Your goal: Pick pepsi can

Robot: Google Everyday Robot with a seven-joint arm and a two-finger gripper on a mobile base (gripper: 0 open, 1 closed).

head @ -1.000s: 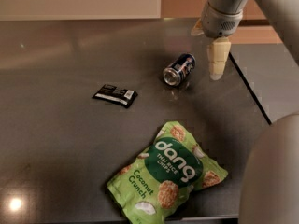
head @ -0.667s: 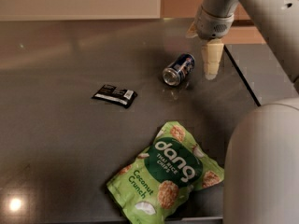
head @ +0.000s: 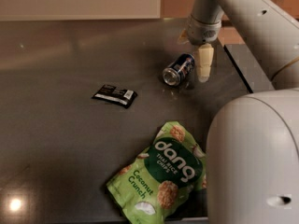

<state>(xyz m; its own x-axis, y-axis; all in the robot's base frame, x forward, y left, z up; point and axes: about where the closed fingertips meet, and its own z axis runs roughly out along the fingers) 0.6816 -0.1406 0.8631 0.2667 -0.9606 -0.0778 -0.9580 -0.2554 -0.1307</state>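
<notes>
The pepsi can (head: 178, 70) is dark blue and lies on its side on the dark table, its silver end facing front left. My gripper (head: 195, 65) hangs from the arm at the upper right, directly at the can's far right end. One pale finger (head: 204, 62) stands just right of the can, close to its side. The other finger shows only as a pale bit behind the wrist, on the can's far side. The gripper is open and holds nothing.
A flat black wrapper (head: 115, 95) lies left of the can. A green bag of Dang rice chips (head: 162, 176) lies at the front. My pale body (head: 254, 157) fills the lower right. The table's right edge (head: 239, 66) runs just right of the gripper.
The gripper has moved a little left and closer to the can's right end. My body has swung further into view at the lower right. The can has not moved.
</notes>
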